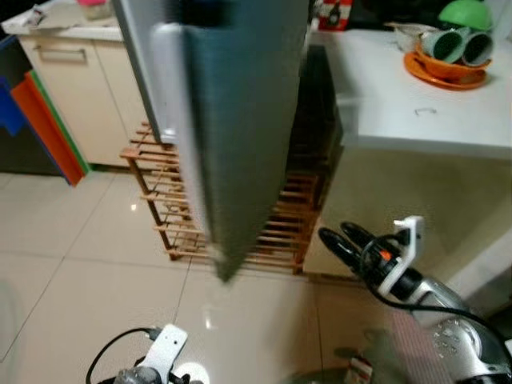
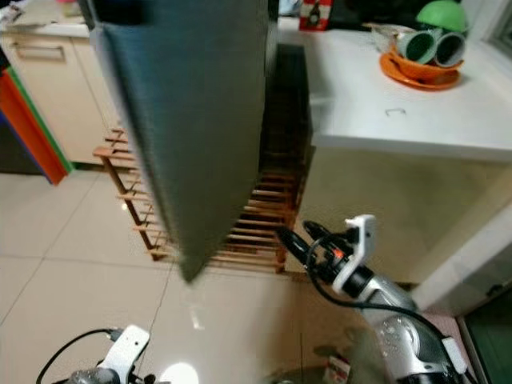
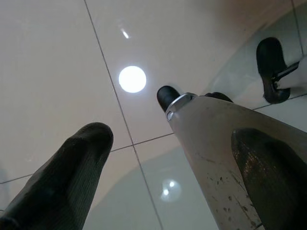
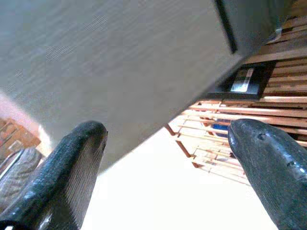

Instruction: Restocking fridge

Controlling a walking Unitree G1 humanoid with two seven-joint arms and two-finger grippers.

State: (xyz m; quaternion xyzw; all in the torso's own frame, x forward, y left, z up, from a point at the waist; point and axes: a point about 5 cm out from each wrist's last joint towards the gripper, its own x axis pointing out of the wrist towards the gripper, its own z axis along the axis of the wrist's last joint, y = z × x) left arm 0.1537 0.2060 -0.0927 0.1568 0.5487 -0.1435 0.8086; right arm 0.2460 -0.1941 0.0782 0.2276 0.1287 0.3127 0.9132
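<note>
Jaws spread, empty — right gripper [image 1: 340,238] near fridge door [image 1: 240,120], left gripper [image 3: 144,158] low. Likely door-handling; next, door grasped.

1. Your right gripper [image 1: 340,238] has two long, glossy black fingers; in its wrist view the fingertips [image 4: 268,167] look rounded and faintly pitted.
2. Behind it you see a white bracket [image 1: 404,248] and a small orange mark [image 1: 385,256], with a black cable looped around the wrist.
3. Your right arm [image 1: 456,336] is silver metal.
4. Your left gripper [image 3: 139,139] shows two matte black fingers.
5. Your left wrist bracket [image 1: 164,348] is white, with a black cable.
</note>
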